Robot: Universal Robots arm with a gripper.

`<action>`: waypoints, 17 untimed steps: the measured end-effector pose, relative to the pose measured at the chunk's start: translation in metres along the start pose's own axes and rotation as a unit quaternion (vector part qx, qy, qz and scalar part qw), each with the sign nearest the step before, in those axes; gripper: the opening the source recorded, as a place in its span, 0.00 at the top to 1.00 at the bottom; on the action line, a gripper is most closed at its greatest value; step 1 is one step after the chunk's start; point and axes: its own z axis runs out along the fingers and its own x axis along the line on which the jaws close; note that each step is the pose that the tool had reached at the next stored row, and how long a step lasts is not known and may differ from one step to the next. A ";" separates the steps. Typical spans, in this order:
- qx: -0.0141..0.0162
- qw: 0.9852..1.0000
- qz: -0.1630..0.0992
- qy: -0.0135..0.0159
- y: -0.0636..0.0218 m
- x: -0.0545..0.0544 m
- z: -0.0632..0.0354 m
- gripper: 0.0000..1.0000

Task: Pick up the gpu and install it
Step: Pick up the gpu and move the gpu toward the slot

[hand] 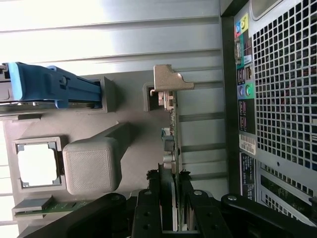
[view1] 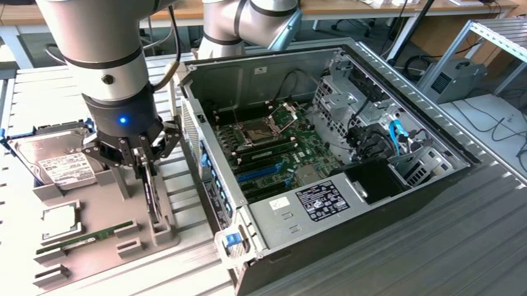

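Jaws clenched on the gpu (view1: pixel 150 191) (hand: pixel 171 144), one finger (hand: pixel 148 213) against each face of the card. The card stands on edge beneath the jaws, in a slot of the grey holder (view1: pixel 99 203); its silver bracket (hand: pixel 168 79) is at the end farthest from the jaws. Just beside the jaws, on the same holder: hard drive (view1: pixel 58 161), CPU (view1: pixel 59 221), RAM stick (view1: pixel 82 237). Near the jaws on the opposite side: open computer case (view1: pixel 263 77), lying on the slatted desk (view1: pixel 428 246).
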 end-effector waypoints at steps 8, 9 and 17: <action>0.000 1.000 0.000 0.000 0.0000 0.000 -0.0017 0.73; 0.000 1.000 0.000 0.000 0.0000 0.000 -0.0020 0.73; 0.000 1.000 0.000 0.000 -0.0001 0.000 -0.0040 0.73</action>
